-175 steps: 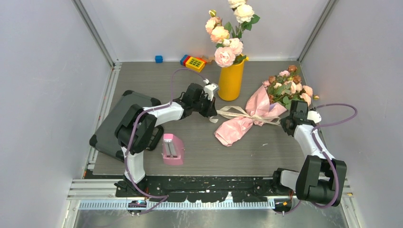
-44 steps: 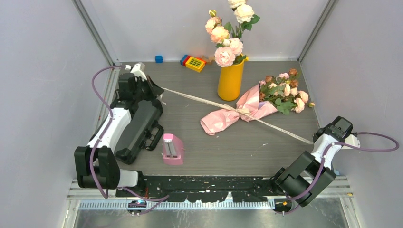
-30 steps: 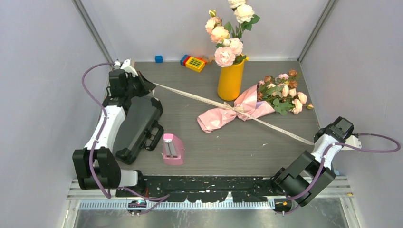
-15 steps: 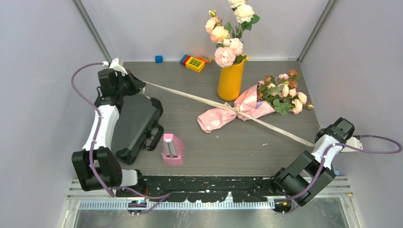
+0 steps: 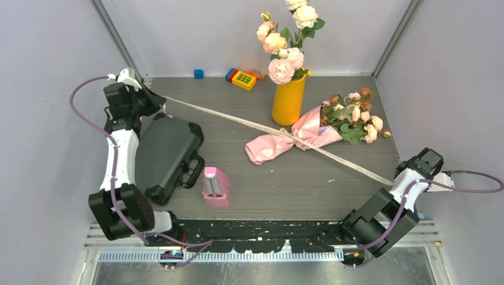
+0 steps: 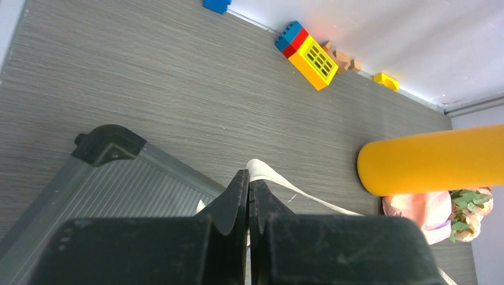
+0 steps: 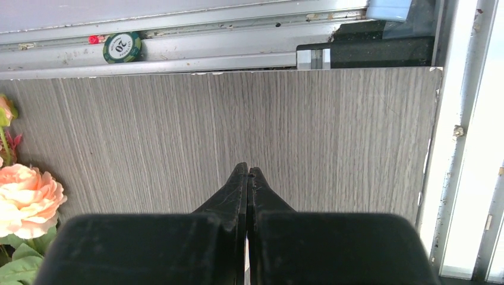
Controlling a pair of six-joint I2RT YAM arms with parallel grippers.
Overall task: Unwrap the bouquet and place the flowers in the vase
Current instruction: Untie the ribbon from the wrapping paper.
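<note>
Grippers first, from the near edge outward. The right gripper (image 5: 397,177) sits at the near right corner of the table (image 5: 267,196), its jaws pressed together. The top view shows the beige ribbon (image 5: 238,120) ending right at it, so I judge it is pinching that end, though its own wrist camera does not show the ribbon clearly.

From there the ribbon runs as one straight, taut line diagonally to the far left. Left of centre lie a pink stapler (image 5: 216,185) and, beyond it, a black case (image 5: 166,154).

At mid-table the ribbon crosses the waist of the bouquet (image 5: 285,142). Whether it is still looped round the paper I cannot tell. The bouquet lies flat, its long axis running from the crumpled paper tail at near left to the flowers (image 5: 356,116) at far right, across the ribbon's line. It lies to the far left of the right gripper, which looks the nearer arm, especially to the flower heads.

Just beyond the bouquet's waist stands the vase (image 5: 288,101), upright, already holding larger pale roses (image 5: 282,41).

At the far left corner the left gripper (image 5: 153,100) is clamped on the ribbon's other end, which shows at its fingertips in the wrist view.
</note>
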